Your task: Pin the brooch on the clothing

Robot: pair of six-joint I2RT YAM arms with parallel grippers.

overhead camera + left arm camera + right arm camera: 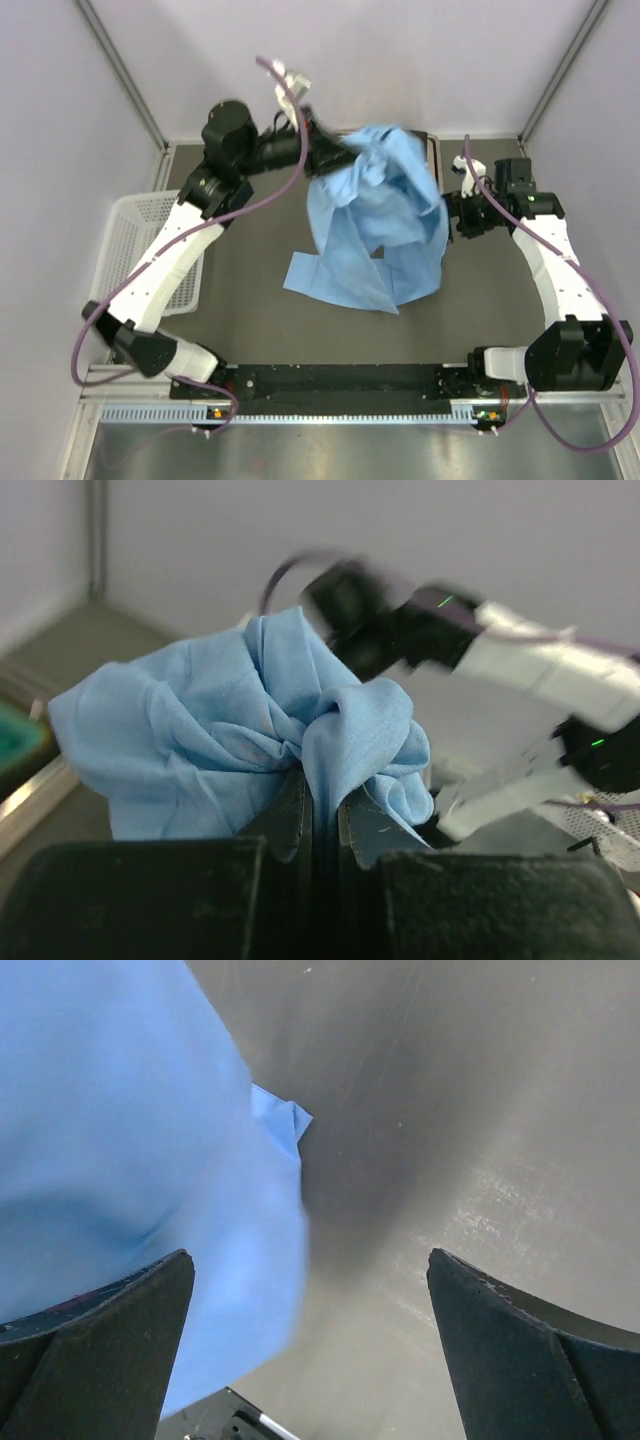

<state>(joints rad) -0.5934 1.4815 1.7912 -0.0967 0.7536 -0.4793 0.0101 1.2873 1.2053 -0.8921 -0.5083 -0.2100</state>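
- The blue shirt (375,215) hangs in a bunch over the middle of the dark worktop (250,320). Its lower edge lies on the worktop.
- The left end effector (335,150) holds the top of the shirt up. From above, the cloth hides its tips.
- In the left wrist view, the left end effector (322,795) has its fingers (290,820) pressed together, pinching a fold of the shirt.
- The right end effector (455,215) sits just beside the right side of the shirt.
- In the right wrist view, the right end effector (310,1340) is spread wide and grips nothing. Blue cloth fills the left side there, and I cannot tell if it touches the left finger (100,1330).
- The right arm (520,670) looks blurry in the left wrist view.
- The shirt is so crumpled that its collar is hard to pick out.
- The brooch cannot be made out in any view.
- A white basket (140,240) is partly hidden under the left arm.
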